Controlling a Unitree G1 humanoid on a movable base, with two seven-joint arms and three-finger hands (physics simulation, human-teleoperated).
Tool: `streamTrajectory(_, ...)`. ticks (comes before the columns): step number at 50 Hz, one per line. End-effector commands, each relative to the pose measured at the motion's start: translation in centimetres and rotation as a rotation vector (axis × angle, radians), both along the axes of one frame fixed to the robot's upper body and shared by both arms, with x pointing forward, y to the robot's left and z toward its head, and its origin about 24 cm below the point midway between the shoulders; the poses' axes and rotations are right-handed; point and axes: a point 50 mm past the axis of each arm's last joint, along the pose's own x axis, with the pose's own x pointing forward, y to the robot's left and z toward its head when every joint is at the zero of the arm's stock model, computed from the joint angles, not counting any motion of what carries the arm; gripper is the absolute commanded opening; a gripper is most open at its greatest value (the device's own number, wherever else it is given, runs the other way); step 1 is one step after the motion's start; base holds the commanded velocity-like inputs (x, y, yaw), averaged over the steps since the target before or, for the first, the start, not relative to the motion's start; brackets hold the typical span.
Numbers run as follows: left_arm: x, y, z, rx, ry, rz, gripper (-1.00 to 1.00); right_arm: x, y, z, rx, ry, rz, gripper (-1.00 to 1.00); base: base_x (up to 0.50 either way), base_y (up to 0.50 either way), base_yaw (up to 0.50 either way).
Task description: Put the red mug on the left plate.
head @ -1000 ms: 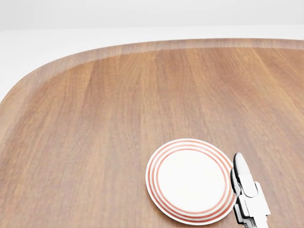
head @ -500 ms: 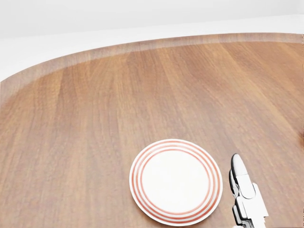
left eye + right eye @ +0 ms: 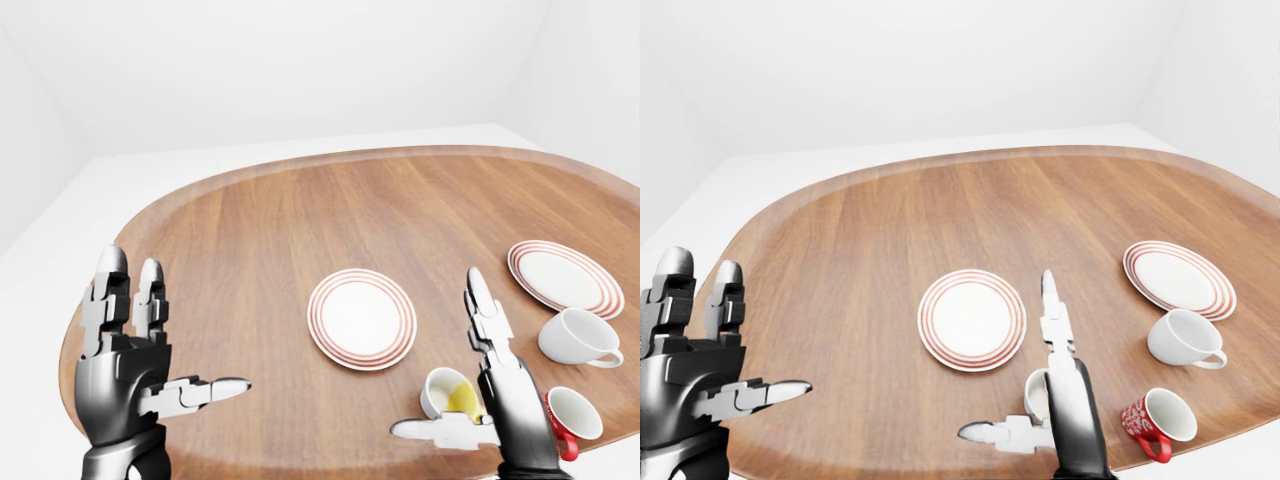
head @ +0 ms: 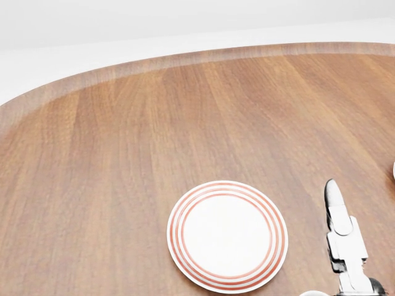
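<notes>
A rounded wooden bench (image 3: 270, 230) fills the room's white floor space. Near its middle sits a white round plate with red rings (image 3: 361, 318), the left of two. A second red-ringed white plate (image 3: 564, 277) lies well to that plate's right, near the bench's right edge. The red mug with a white pattern and white inside (image 3: 1156, 420) stands upright well to the lower right of the left plate, near the bench's bottom edge in the right-eye view. A plain white mug (image 3: 1183, 339) rests between it and the right plate. A white mug with a yellow inside (image 3: 448, 392) sits just lower right of the left plate, partly hidden by the right robot hand (image 3: 492, 385), which is released, fingers straight, thumb out, grasping nothing. The left robot hand (image 3: 135, 352) hovers well to the left plate's lower left, fingers spread and empty
</notes>
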Motion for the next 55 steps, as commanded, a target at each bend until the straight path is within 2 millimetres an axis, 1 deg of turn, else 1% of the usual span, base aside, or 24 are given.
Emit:
streamTrajectory(1, 0.4, -0.3, -0.5, 0.004, 0.021, 0.000, 1.00, 1.4, -3.0, 3.0, -0.444, -0.176, -0.342, 1.00, 0.00, 0.00, 0.00)
streamTrajectory(2, 0.5, -0.4, -0.6, 0.006, 0.028, -0.002, 1.00, 1.5, -3.2, 2.8, -0.538, -0.155, -0.377, 1.00, 0.00, 0.00, 0.00)
streamTrajectory(3, 0.6, -0.6, -0.7, 0.008, 0.035, -0.004, 1.00, 1.7, -3.6, 2.6, -0.693, -0.118, -0.418, 1.00, 0.00, 0.00, 0.00)
streamTrajectory(4, 0.6, -0.7, -0.8, 0.009, 0.038, -0.006, 1.00, 1.8, -3.9, 2.0, -0.797, -0.062, -0.436, 1.00, 0.00, 0.00, 0.00)
streamTrajectory(5, 0.6, -0.8, -0.8, 0.012, 0.040, -0.009, 1.00, 2.0, -4.4, 1.0, -0.934, 0.029, -0.454, 1.00, 0.00, 0.00, 0.00)
streamTrajectory(6, 0.6, -0.9, -0.7, 0.015, 0.039, -0.010, 1.00, 2.0, -5.2, 0.0, -1.025, 0.133, -0.469, 1.00, 0.00, 0.00, 0.00)
streamTrajectory(7, 0.6, -0.9, -0.7, 0.016, 0.039, -0.010, 1.00, 1.6, -6.1, -0.1, -1.018, 0.188, -0.499, 1.00, 0.00, 0.00, 0.00)
streamTrajectory(9, 0.8, -0.8, -0.7, 0.016, 0.040, -0.007, 1.00, -0.1, -8.1, 0.0, -1.029, 0.306, -0.578, 1.00, 0.00, 0.00, 0.00)
streamTrajectory(12, 0.9, -0.9, -0.8, 0.017, 0.046, -0.009, 1.00, -3.5, -10.6, -0.8, -0.960, 0.523, -0.716, 1.00, 0.00, 0.00, 0.00)
streamTrajectory(14, 0.9, -1.0, -0.8, 0.018, 0.045, -0.012, 1.00, -6.0, -12.2, -0.7, -0.874, 0.615, -0.839, 1.00, 0.00, 0.00, 0.00)
streamTrajectory(15, 0.8, -1.1, -0.7, 0.021, 0.045, -0.013, 1.00, -7.7, -13.1, -0.9, -0.864, 0.685, -0.886, 1.00, 0.00, 0.00, 0.00)
streamTrajectory(17, 0.8, -1.1, -0.7, 0.022, 0.046, -0.014, 1.00, -9.1, -13.7, -0.7, -0.872, 0.685, -0.887, 1.00, 0.00, 0.00, 0.00)
streamTrajectory(20, 0.7, -1.2, -0.7, 0.022, 0.044, -0.015, 1.00, -12.3, -15.3, 0.1, -0.744, 0.699, -1.000, 1.00, 0.00, 0.00, 0.00)
streamTrajectory(21, 0.7, -1.2, -0.6, 0.023, 0.043, -0.016, 1.00, -13.1, -15.7, 0.2, -0.706, 0.707, -1.031, 1.00, 0.00, 0.00, 0.00)
streamTrajectory(22, 0.7, -1.3, -0.5, 0.025, 0.040, -0.017, 1.00, -14.9, -16.3, 0.3, -0.683, 0.733, -1.105, 1.00, 0.00, 0.00, 0.00)
streamTrajectory(24, 0.8, -1.3, -0.5, 0.027, 0.040, -0.019, 1.00, -16.6, -16.7, 0.2, -0.627, 0.759, -1.170, 1.00, 0.00, 0.00, 0.00)
streamTrajectory(27, 0.7, -1.3, -0.5, 0.027, 0.041, -0.020, 1.00, -18.0, -16.9, 0.1, -0.560, 0.765, -1.209, 1.00, 0.00, 0.00, 0.00)
streamTrajectory(31, 0.6, -1.3, -0.5, 0.026, 0.040, -0.019, 1.00, -18.3, -17.0, -0.5, -0.464, 0.735, -1.182, 1.00, 0.00, 0.00, 0.00)
streamTrajectory(36, 0.7, -1.3, -0.5, 0.028, 0.039, -0.020, 1.00, -18.5, -17.0, -1.8, -0.356, 0.762, -1.113, 1.00, 0.00, 0.00, 0.00)
streamTrajectory(41, 0.8, -1.4, -0.6, 0.028, 0.044, -0.020, 1.00, -18.2, -17.0, -2.5, -0.306, 0.774, -1.067, 1.00, 0.00, 0.00, 0.00)
streamTrajectory(43, 0.8, -1.5, -0.6, 0.028, 0.045, -0.022, 1.00, -17.9, -17.0, -2.3, -0.322, 0.777, -1.061, 1.00, 0.00, 0.00, 0.00)
streamTrajectory(45, 0.7, -1.6, -0.6, 0.032, 0.049, -0.027, 1.00, -17.2, -16.8, -1.4, -0.359, 0.739, -1.051, 1.00, 0.00, 0.00, 0.00)
streamTrajectory(48, 0.8, -1.4, -0.7, 0.028, 0.048, -0.022, 1.00, -16.9, -16.8, -1.2, -0.388, 0.756, -1.047, 1.00, 0.00, 0.00, 0.00)
streamTrajectory(55, 0.8, -1.6, -0.6, 0.031, 0.049, -0.026, 1.00, -15.9, -17.9, 0.3, -0.489, 0.701, -1.063, 1.00, 0.00, 0.00, 0.00)
